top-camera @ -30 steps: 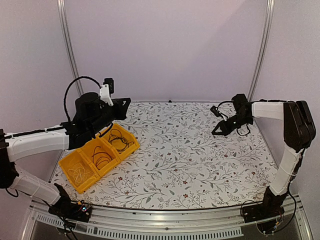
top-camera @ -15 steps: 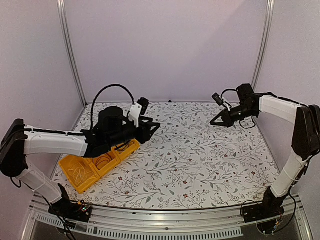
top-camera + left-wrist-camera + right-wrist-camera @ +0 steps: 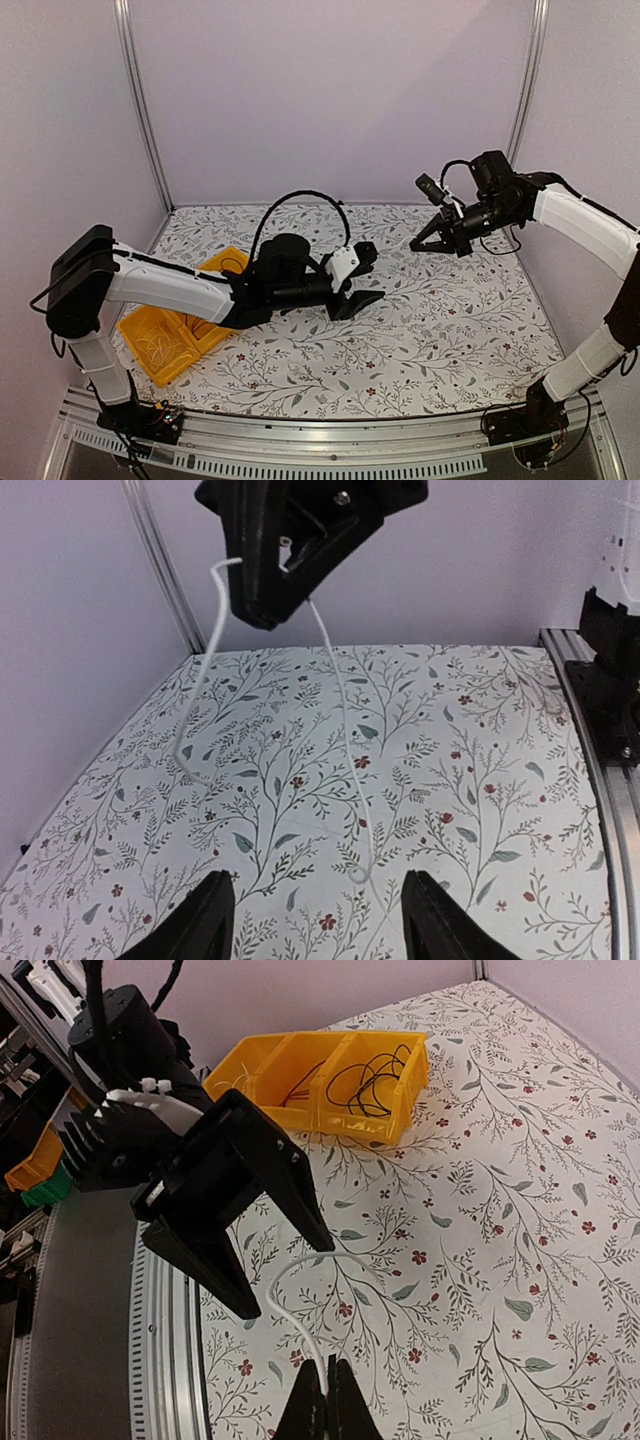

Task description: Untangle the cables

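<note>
Near left: a yellow bin (image 3: pixel 365 1120) holds small coils of black, dark red and pale cables (image 3: pixel 365 1080). Centre: the left hand (image 3: pixel 320 935), jaws apart and empty, faces a white cable (image 3: pixel 303 1345). Far right: the right hand (image 3: pixel 325 1405) is pinched closed on that cable, whose two strands droop toward the tabletop (image 3: pixel 450 330). Best practice, probably: centre one strand in the left hand's gap before closing, then draw the hands apart slowly, avoiding a tightened loop.

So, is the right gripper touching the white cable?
Touching. The right wrist view shows the white cable pinched between the shut fingertips of the right gripper.
</note>
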`<action>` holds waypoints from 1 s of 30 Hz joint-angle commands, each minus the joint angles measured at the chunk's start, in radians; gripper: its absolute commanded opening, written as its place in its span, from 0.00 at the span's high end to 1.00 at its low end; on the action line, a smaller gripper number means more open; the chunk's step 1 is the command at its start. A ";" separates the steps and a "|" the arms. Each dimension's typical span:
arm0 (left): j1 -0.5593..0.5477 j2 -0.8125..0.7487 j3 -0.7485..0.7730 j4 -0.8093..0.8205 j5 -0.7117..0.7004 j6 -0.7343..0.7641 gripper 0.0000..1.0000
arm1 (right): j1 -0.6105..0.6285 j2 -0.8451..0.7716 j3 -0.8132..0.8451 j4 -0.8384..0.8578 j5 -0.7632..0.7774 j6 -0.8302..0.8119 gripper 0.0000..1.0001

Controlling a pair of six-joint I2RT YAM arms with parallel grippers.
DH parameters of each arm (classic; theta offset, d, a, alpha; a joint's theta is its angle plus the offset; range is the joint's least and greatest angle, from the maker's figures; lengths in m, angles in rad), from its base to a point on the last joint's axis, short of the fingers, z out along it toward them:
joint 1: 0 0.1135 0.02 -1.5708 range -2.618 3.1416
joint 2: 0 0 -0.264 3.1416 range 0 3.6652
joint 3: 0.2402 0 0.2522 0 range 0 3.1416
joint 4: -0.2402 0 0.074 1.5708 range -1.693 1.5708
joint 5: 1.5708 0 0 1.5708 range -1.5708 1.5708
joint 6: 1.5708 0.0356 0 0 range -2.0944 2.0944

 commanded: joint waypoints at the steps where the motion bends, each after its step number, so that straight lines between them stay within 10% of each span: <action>1: -0.033 0.072 0.051 0.063 0.108 0.037 0.41 | 0.008 -0.065 0.011 -0.036 -0.041 -0.015 1.00; 16: -0.039 0.245 0.216 0.101 0.186 -0.006 0.53 | 0.011 -0.105 0.005 -0.036 -0.060 -0.015 1.00; 23: -0.029 0.263 0.237 0.067 0.134 -0.071 0.96 | 0.011 -0.116 -0.006 -0.017 -0.060 -0.023 1.00; 30: -0.026 0.103 0.179 -0.115 0.013 -0.131 1.00 | -0.015 -0.214 -0.265 0.273 0.026 -0.042 0.51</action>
